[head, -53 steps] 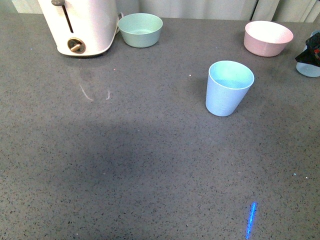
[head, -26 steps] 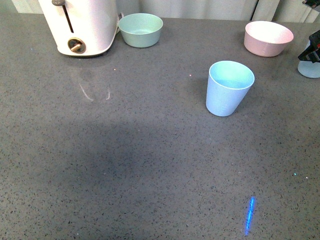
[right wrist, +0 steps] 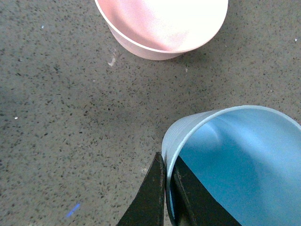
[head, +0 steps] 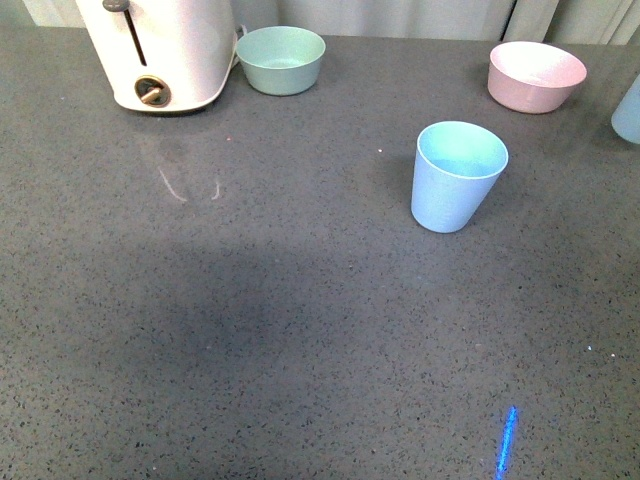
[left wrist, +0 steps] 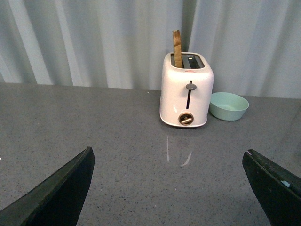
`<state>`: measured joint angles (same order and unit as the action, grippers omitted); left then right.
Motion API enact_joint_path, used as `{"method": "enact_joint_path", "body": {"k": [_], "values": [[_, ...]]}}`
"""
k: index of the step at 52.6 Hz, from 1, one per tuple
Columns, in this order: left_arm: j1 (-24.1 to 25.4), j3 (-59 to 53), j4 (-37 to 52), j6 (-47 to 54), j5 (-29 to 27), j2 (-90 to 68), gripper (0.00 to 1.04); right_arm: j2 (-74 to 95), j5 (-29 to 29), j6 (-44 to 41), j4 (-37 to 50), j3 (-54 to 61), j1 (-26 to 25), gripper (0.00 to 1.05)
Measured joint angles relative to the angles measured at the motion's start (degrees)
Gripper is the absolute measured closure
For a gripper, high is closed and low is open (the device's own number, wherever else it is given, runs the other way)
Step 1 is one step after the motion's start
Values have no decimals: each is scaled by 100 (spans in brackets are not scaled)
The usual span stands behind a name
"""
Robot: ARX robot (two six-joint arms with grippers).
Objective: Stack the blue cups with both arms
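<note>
First blue cup (head: 458, 176): stands upright in the middle of the desk (head: 250, 330).
Second blue cup (right wrist: 235, 150): far right, near the pink bowl (right wrist: 162, 23).
Right gripper (right wrist: 166, 167): pinches that cup's rim.
Left gripper (left wrist: 167, 151): fingers spread wide, holding nothing, facing the toaster (left wrist: 186, 89).

No readable text, labels, brands or numbers on anything in view.

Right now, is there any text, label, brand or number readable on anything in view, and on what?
No text can be read anywhere.
Toaster: small red mark by the slot, too small to read; dial unreadable.
Centre blue cup, held blue cup, green bowl, pink bowl: plain, unmarked.
</note>
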<state>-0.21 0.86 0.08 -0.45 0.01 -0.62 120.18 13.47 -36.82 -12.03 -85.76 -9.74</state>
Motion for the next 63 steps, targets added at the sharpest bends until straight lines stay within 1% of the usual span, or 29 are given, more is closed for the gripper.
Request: {"method": "enact_joint_path", "body": {"k": [7,14,19,25,29,34,45,63], "values": [[0,0,0,-2,0,0,9,-505,348,55,-133,264,-7,103],[0,0,0,-2,0,0,9,-1080,638,63,-267,557,186,103],[0,0,0,0,0,0,9,-1554,863,63,-365,831,579,103],[0,0,0,-2,0,0,9,-1834,1165,168,-468,1003,1235,103],[0,0,0,-2,0,0,9,-1878,1228,282,-496,1062,1611,103],[0,0,0,-2,0,0,9,-1910,1231,391,-496,1108,1880,103],[0,0,0,-2,0,0,9,-2017,1231,407,-627,1276,2133,103],[0,0,0,-2,0,0,9,-2050,1263,402,-765,1493,2221,103]]}}
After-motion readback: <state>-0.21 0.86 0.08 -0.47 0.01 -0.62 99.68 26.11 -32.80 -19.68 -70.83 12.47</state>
